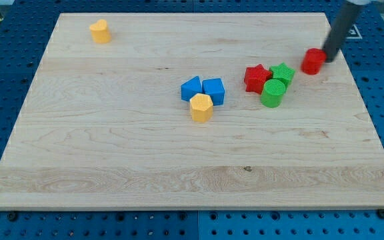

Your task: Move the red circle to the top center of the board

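Note:
The red circle (pixel 313 61) is a short red cylinder at the board's right side, above mid-height. My tip (pixel 328 59) is at its right side, touching or nearly touching it; the dark rod slants up to the view's top right. To the left of the red circle sit a red star (pixel 256 77), a green star (pixel 283 73) and a green cylinder (pixel 273 93), bunched together.
A blue pair of blocks (pixel 203 89) and a yellow hexagon (pixel 201 107) cluster near the board's middle. A yellow block (pixel 100 31) stands at the top left. The wooden board (pixel 112 160) lies on a blue pegboard table.

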You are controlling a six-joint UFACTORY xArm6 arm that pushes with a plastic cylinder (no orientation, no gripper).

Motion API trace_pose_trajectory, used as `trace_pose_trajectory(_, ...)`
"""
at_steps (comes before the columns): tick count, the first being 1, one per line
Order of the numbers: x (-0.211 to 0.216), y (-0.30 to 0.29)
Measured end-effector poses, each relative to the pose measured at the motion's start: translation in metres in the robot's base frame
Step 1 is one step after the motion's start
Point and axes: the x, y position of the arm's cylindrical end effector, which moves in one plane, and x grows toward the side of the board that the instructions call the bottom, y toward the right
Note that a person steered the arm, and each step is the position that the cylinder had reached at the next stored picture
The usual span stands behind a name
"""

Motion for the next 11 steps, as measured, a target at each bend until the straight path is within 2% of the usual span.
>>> trace_pose_trajectory(1, -0.006, -0.044)
trace_pose_trajectory(2, -0.013, -0.007)
trace_pose_trajectory(3, 0.014, 0.038)
trace_pose_trajectory(4, 0.057, 0.037)
trace_pose_trajectory(5, 0.060, -0.003)
trace_pose_trajectory(7, -0.015, -0.103)
trace_pose_trajectory(10, -0.016, -0.087)
trace_pose_trajectory(11, -0.026, -0.117)
